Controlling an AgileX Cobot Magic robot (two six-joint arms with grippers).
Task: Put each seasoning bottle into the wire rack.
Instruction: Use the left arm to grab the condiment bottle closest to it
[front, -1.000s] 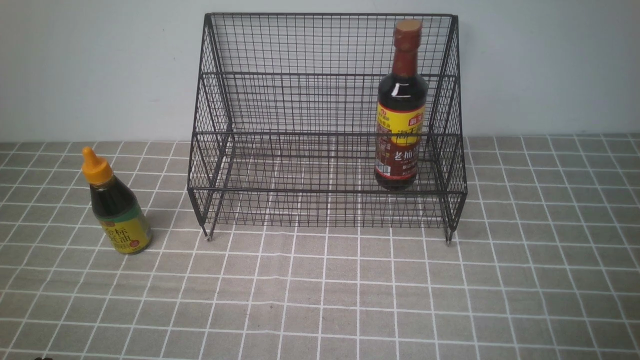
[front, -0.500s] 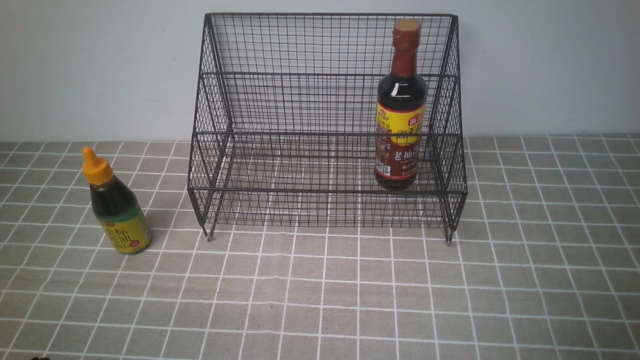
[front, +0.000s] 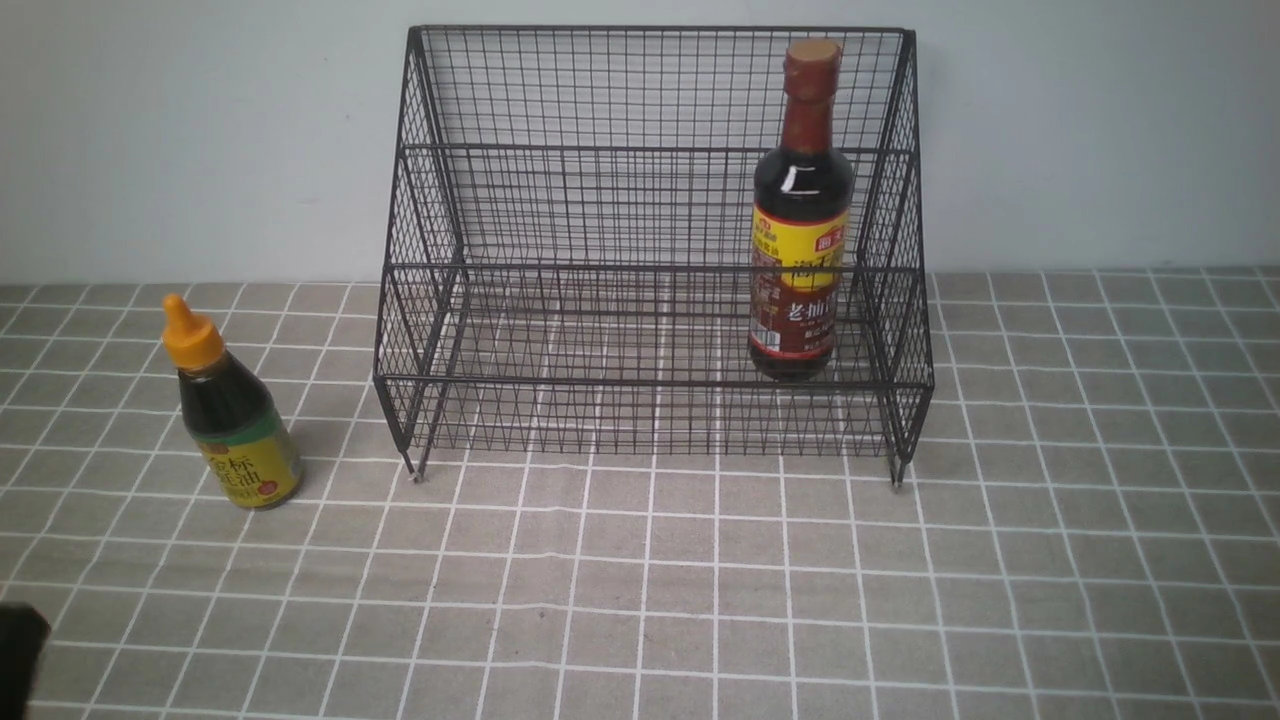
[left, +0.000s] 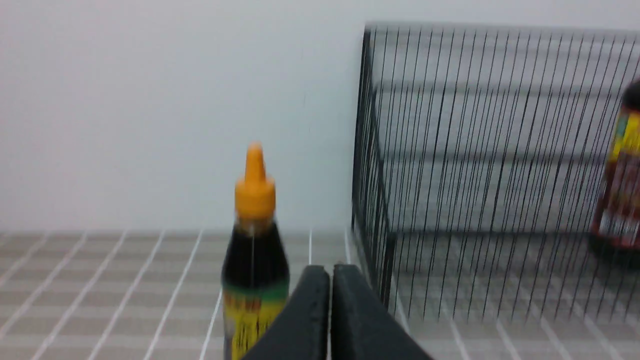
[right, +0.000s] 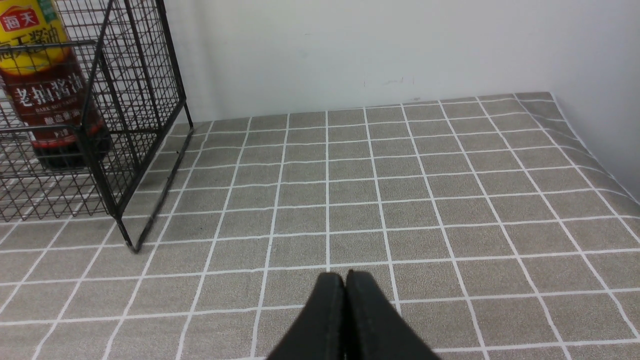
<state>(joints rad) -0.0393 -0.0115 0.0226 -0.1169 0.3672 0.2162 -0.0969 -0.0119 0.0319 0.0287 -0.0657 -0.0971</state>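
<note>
- The wire rack (front: 650, 382) stood on the grey checked tablecloth (front: 700, 580), at 12 o'clock from the robot, with its tall back toward the pale wall (front: 200, 130).
- The tall bottle (front: 800, 260), with a brown cap and a yellow-and-red label, stood upright inside the rack. It was just behind the low front rail, at the rack's 3 o'clock end and near the side mesh.
- The short bottle (front: 235, 420), with an orange nozzle cap and a yellow-green label, stood upright on the cloth outside the rack. It was at about 8 o'clock from the rack's middle, apart from the nearest corner foot.
- The left gripper (left: 330, 272) had its fingers pressed together with nothing between them. In its blurred wrist view the short bottle stood ahead of the tips, not touching them.
- The right gripper (right: 345, 277) was likewise closed tight and empty, over bare cloth at about 4 o'clock from the rack and clear of its corner foot.
- A dark shape (front: 18, 650) showed at the front view's 7 o'clock corner; what it was could not be told.
</note>
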